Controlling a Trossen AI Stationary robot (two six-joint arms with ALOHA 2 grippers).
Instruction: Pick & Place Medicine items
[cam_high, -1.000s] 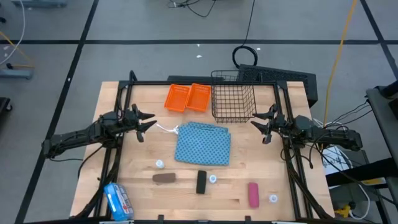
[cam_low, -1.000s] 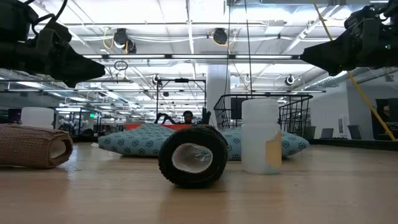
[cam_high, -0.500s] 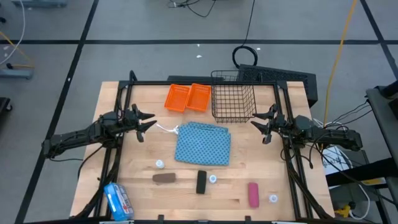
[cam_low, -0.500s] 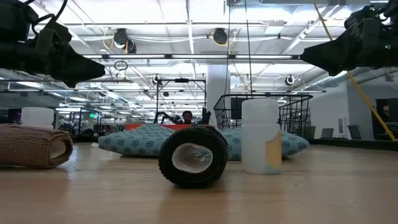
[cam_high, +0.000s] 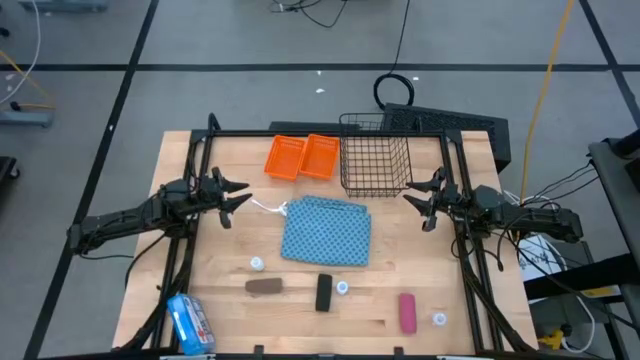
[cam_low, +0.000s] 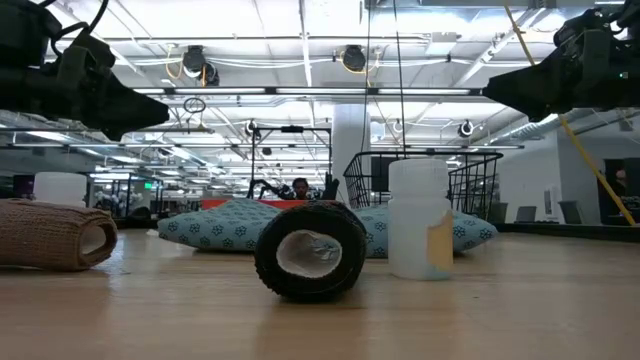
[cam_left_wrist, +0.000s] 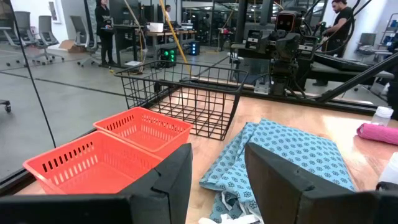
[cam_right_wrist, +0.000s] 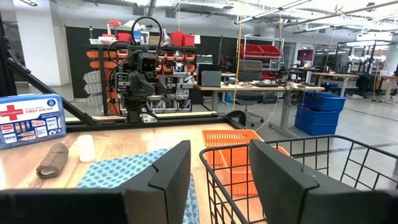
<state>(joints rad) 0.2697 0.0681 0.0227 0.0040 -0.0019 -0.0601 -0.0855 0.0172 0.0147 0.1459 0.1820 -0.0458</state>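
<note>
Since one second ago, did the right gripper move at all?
No. In the high view the right gripper sits at the same spot beside the wire basket, open and empty, above the table.

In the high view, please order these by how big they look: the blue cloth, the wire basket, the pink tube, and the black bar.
1. Blue cloth
2. Wire basket, only slightly smaller than the cloth
3. Pink tube and black bar: too alike to rank
</note>
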